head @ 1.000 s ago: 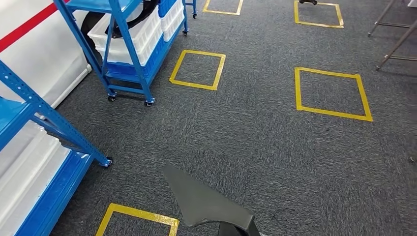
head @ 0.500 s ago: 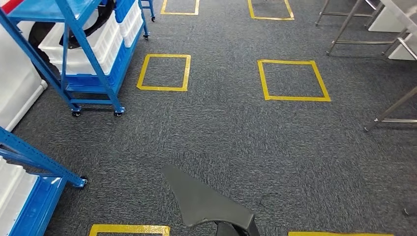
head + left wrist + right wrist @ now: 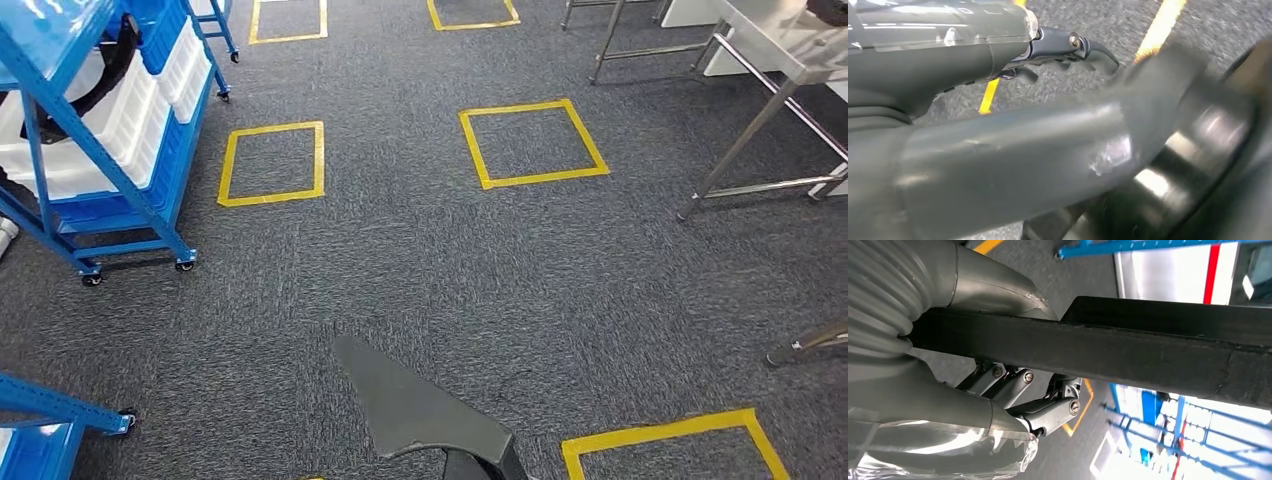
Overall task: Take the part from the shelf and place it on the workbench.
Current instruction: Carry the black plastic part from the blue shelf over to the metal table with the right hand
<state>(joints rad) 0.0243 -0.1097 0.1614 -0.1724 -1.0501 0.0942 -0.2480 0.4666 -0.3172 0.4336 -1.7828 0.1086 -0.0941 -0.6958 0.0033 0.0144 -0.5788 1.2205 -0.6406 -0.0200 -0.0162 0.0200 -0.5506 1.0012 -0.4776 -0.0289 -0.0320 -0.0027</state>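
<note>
While the head view looks down on grey carpet (image 3: 420,260) marked with yellow tape squares (image 3: 533,143), the dark grey part (image 3: 415,408) juts up from the bottom edge, carried low in front of the robot and well apart from both the blue shelf (image 3: 95,120) on the left and the steel counter (image 3: 775,45) at the upper right. White bins (image 3: 110,120) sit in the shelf. From the right wrist, the right robot hand (image 3: 1013,385) is gripping the part, a long black bar (image 3: 1128,352), its thumb over one side and dark fingers (image 3: 1048,412) curled under the other. From the left wrist, the left robot hand (image 3: 998,45) lies beside a grey rounded piece (image 3: 1013,165) that blocks much of the picture; I cannot tell whether its fingers (image 3: 1083,47) grip anything.
</note>
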